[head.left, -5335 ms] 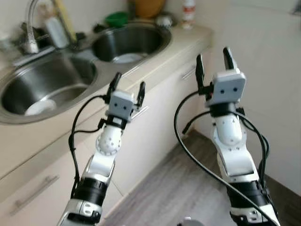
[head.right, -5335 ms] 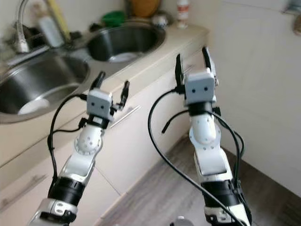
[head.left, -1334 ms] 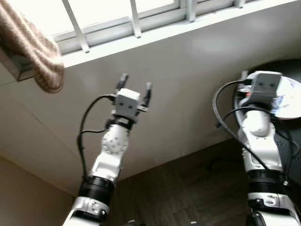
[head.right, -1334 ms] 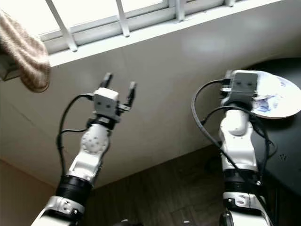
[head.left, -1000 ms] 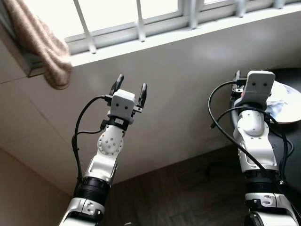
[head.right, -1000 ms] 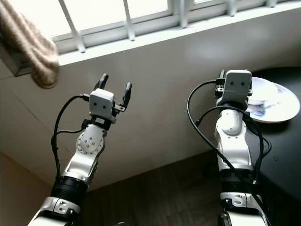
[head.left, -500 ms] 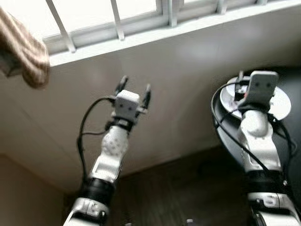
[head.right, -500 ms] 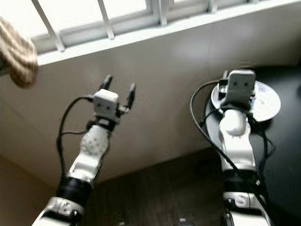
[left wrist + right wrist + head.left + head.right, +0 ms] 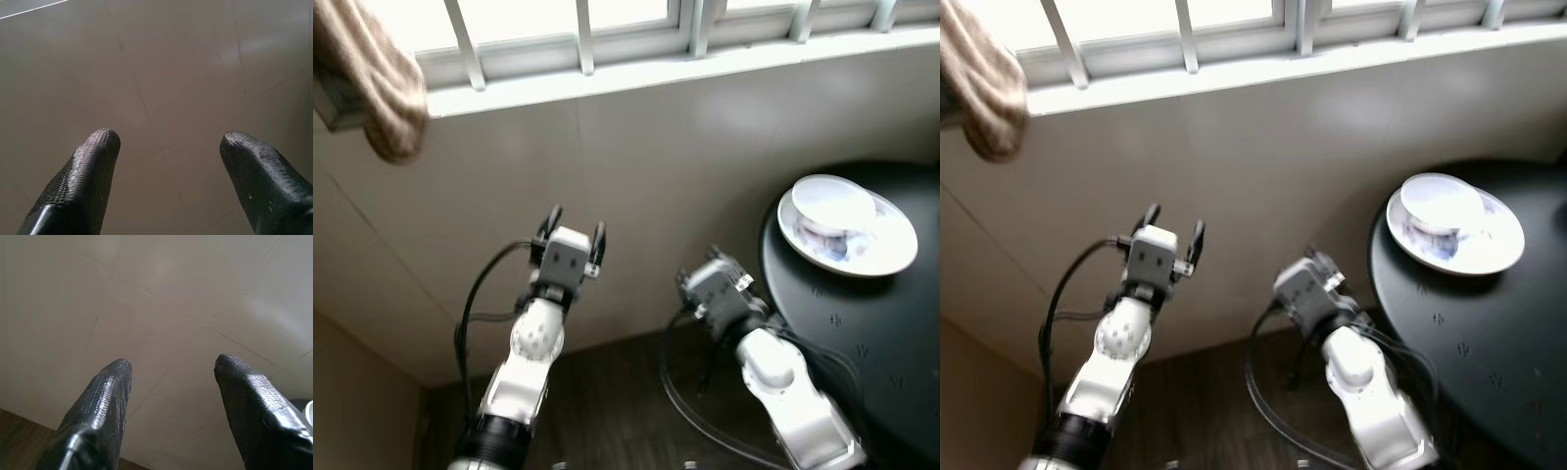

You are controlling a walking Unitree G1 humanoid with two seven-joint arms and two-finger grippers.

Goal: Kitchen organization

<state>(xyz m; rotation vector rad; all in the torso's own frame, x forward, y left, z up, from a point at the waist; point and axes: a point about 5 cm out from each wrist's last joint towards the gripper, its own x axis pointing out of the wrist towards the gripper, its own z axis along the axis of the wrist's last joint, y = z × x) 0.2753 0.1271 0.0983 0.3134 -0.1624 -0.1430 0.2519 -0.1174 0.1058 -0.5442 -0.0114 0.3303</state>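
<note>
**Both arms raised before a tiled wall, dishes on the round bench at the right**

The tiled wall takes most of the frame. It is pale and runs from the upper left down to the dark wooden floor at the bottom. Along the top edge there is a bright window with white bars and a white sill. A brown striped cloth hangs in the upper left corner.

At the right side of the frame stands a round black bench. On its upper part lies a white plate with a blue pattern, and a white bowl sits on the plate, toward the plate's left side. Both are well apart from the two arms.

The left gripper is in the middle left of the frame, pointing up toward the wall, and its two black fingers are spread with a clear gap between them. In the left wrist view the fingers stand wide apart and hold nothing, with the wall behind.

The right gripper is lower, near the middle of the frame and just left of the bench edge. In the right wrist view its fingers are also wide apart and empty, facing the wall tiles.
</note>
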